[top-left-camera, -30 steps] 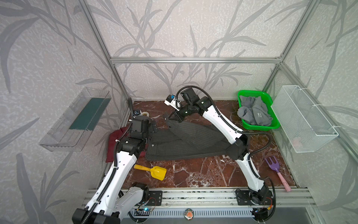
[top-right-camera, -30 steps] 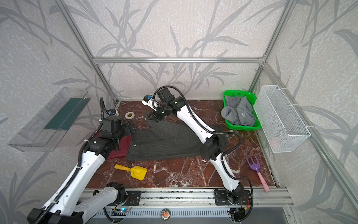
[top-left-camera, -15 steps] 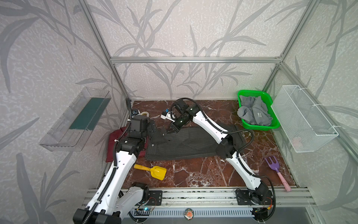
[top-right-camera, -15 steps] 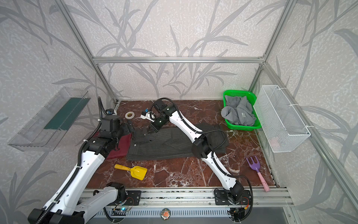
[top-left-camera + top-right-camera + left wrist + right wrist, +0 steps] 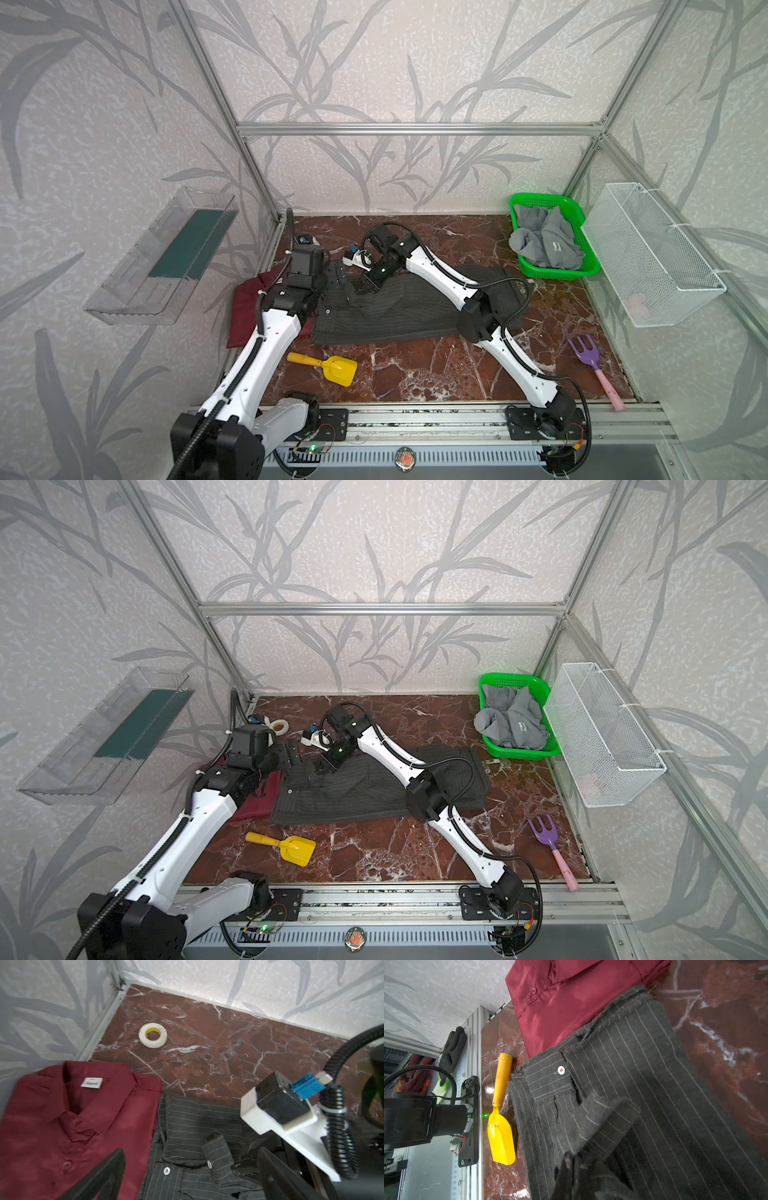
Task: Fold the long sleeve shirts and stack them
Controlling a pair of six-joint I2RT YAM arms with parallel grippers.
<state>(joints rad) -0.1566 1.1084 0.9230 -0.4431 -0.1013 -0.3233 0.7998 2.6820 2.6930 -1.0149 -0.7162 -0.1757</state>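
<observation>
Maroon shirt point(image 5: 68, 1118), charcoal pinstriped shirt point(image 5: 654, 1093)

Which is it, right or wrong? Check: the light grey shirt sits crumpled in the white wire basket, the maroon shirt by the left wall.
Wrong basket: the light grey shirt sits crumpled in the green basket, as both top views show. The maroon shirt part holds.

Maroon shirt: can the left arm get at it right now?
Probably yes. The left gripper is open and empty, hanging right by the maroon shirt, whose collar and front lie uncovered. The right gripper pinches the pinstriped shirt alongside, clear of the maroon.
</observation>
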